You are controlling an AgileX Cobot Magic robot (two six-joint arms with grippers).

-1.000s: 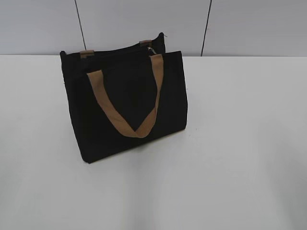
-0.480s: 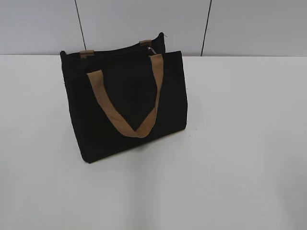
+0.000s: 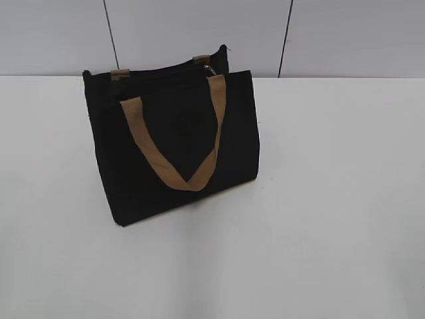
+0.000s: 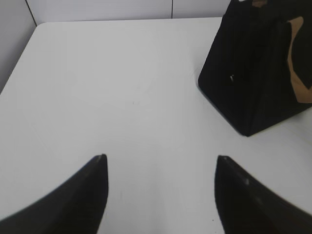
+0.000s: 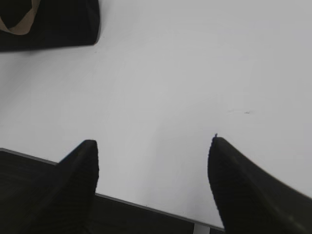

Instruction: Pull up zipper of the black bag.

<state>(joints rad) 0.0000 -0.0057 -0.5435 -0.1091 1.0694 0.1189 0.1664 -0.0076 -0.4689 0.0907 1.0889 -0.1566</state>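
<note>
The black bag [image 3: 172,143] stands upright on the white table, left of the middle in the exterior view, a tan strap handle [image 3: 176,156] hanging down its front. The zipper [image 3: 166,72] runs along its top edge, with a small silver pull tab [image 3: 210,69] at the right end. No gripper shows in the exterior view. My left gripper [image 4: 161,158] is open and empty over bare table, with the bag [image 4: 253,68] at the upper right of its view. My right gripper [image 5: 152,142] is open and empty near the table's front edge, with the bag [image 5: 53,22] at the upper left.
The white table [image 3: 332,199] spreads around the bag. A grey panelled wall [image 3: 199,30] stands behind it. The table's front edge [image 5: 146,207] shows in the right wrist view, dark space below it.
</note>
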